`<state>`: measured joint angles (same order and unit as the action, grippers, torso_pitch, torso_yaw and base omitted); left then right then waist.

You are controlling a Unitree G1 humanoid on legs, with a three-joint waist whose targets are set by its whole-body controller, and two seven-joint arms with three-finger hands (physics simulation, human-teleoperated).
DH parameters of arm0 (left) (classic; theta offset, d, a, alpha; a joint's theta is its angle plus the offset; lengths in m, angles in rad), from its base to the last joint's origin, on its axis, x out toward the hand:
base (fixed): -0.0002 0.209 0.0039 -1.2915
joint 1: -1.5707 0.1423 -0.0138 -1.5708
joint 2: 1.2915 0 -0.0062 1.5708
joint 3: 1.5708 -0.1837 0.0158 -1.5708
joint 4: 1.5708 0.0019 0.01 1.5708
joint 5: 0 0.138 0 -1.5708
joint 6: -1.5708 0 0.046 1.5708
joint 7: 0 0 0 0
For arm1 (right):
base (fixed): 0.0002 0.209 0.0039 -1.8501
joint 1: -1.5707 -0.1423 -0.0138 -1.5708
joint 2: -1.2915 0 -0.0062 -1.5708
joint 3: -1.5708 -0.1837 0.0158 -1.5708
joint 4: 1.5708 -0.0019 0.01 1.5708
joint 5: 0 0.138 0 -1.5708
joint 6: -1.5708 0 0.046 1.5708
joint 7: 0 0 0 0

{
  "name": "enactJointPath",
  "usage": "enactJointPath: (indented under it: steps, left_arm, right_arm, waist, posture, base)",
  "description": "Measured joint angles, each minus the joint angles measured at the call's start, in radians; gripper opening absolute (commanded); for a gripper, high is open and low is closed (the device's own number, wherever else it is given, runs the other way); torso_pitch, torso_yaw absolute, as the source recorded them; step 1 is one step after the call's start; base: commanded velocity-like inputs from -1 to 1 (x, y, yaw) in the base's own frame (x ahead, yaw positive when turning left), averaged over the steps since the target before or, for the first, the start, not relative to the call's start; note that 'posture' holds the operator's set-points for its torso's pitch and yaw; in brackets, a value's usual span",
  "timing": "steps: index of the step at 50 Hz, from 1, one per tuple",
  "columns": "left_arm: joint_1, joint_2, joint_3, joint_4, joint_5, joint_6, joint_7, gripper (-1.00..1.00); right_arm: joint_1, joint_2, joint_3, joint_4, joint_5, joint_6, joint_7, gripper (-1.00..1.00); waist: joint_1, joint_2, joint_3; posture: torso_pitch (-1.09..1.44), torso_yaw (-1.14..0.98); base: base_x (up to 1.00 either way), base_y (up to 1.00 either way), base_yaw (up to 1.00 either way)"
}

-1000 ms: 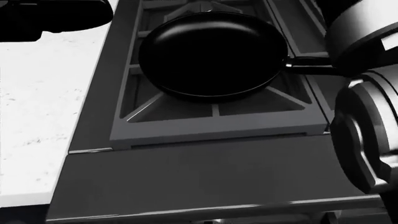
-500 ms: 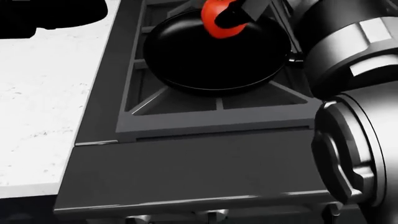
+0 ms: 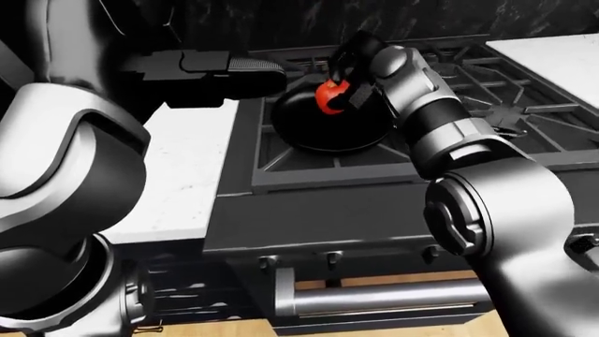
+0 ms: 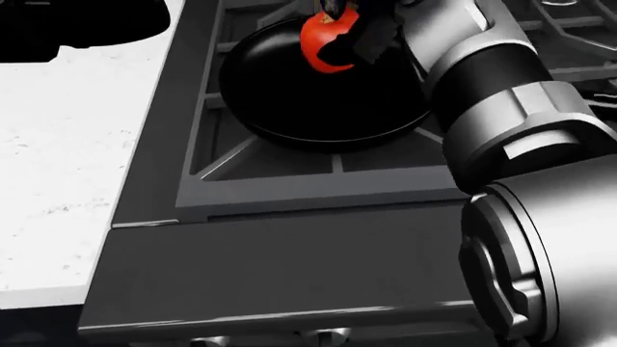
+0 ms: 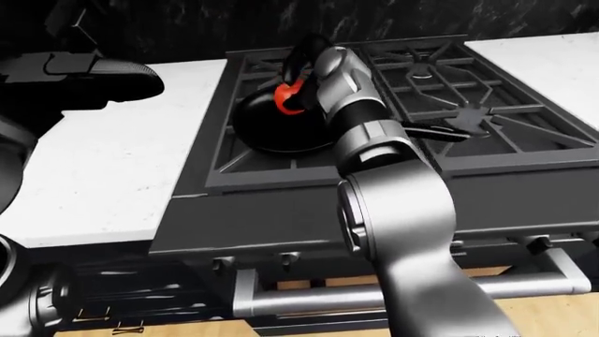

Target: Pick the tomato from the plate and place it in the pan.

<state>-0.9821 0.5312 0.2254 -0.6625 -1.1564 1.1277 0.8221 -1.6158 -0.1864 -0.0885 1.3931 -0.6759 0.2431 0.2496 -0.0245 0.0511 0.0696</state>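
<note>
One tomato (image 4: 326, 40) pinched in right hand (image 4: 355, 35), above pan (image 4: 309, 101) near top rim in head view. Release from height: may roll, bounce onto stove (image 4: 289, 188). Left hand (image 3: 220, 70) over white surface (image 4: 58, 159), grip unclear.

We see a glossy, smooth red tomato (image 4: 323, 40) over the pan (image 4: 318, 94), whose inside looks matt black. The grate (image 3: 486, 105) near the stove's right edge looks like dull dark cast metal, and the stove's lower edge (image 4: 289, 275) is smooth brushed grey metal with faint shine. The desk (image 4: 58, 159) at left is white speckled stone, smooth. Our right arm (image 3: 440, 126) has satin silver metal shells and black bands; the oven handle (image 3: 374, 298) is polished metal.
</note>
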Motion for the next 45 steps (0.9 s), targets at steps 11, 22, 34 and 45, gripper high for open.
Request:
enactJointPath:
  steps: [11, 22, 34, 45]
  left_arm:
    - [0.001, 0.001, -0.002, 0.004, 0.004, -0.003, -0.003, 1.0]
    - [0.005, -0.004, -0.004, -0.001, 0.011, -0.004, -0.01, 1.0]
    - [0.003, -0.007, -0.003, -0.002, 0.014, 0.0, -0.011, 1.0]
    - [0.0, -0.005, -0.001, -0.002, 0.012, 0.002, -0.008, 1.0]
  right_arm:
    - [0.006, 0.0, -0.007, -0.002, 0.01, -0.033, -0.108, -1.0]
    - [0.037, 0.018, -0.004, 0.002, 0.02, -0.039, -0.127, -1.0]
    - [0.052, 0.031, 0.002, 0.002, 0.013, -0.041, -0.125, -1.0]
    - [0.058, 0.03, 0.006, 0.004, 0.01, -0.029, -0.118, -1.0]
  waist:
    - [0.001, -0.002, 0.0]
    - [0.001, -0.004, -0.002]
    - [0.001, -0.003, -0.002]
    - [0.002, -0.004, -0.002]
  posture:
    - [0.0, 0.0]
    - [0.0, 0.0]
    - [0.0, 0.0]
    - [0.0, 0.0]
  base:
    - [0.0, 0.0, 0.0]
    - [0.0, 0.0, 0.0]
    - [0.0, 0.0, 0.0]
    - [0.0, 0.0, 0.0]
